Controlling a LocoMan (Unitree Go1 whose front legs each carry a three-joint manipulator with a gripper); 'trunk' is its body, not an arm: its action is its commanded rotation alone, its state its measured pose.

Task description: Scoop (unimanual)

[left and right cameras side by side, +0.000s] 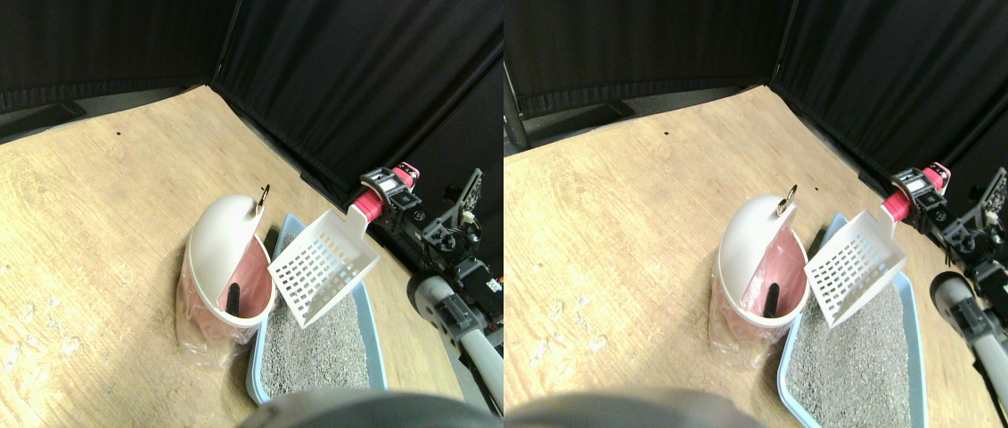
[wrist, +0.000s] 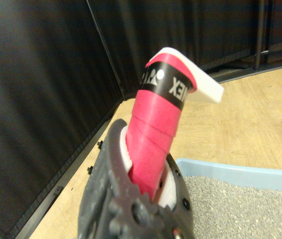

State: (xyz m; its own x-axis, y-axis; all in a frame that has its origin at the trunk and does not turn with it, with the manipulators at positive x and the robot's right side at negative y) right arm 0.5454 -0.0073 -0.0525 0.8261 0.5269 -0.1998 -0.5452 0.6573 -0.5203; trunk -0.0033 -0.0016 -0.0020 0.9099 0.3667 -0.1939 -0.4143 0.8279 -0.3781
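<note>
Black curtains behind; your pincer (left and right cameras side by side: 388, 198), clamped on the scoop (left and right cameras side by side: 323, 265), holds it tipped beside the bin (left and right cameras side by side: 223, 267); lower it next into the litter tray (left and right cameras side by side: 265, 352).

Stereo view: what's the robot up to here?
The right manipulator's gripper holds a white slotted scoop by its pink wrapped handle; the wrist view shows the handle seated between the jaws. The scoop is raised and tilted above the blue litter tray of grey litter, right beside the open mouth of the white swing-lid bin, which has a pink liner. A dark object sits inside the bin. The scoop basket looks empty, so this is either just after a dump or between passes.
</note>
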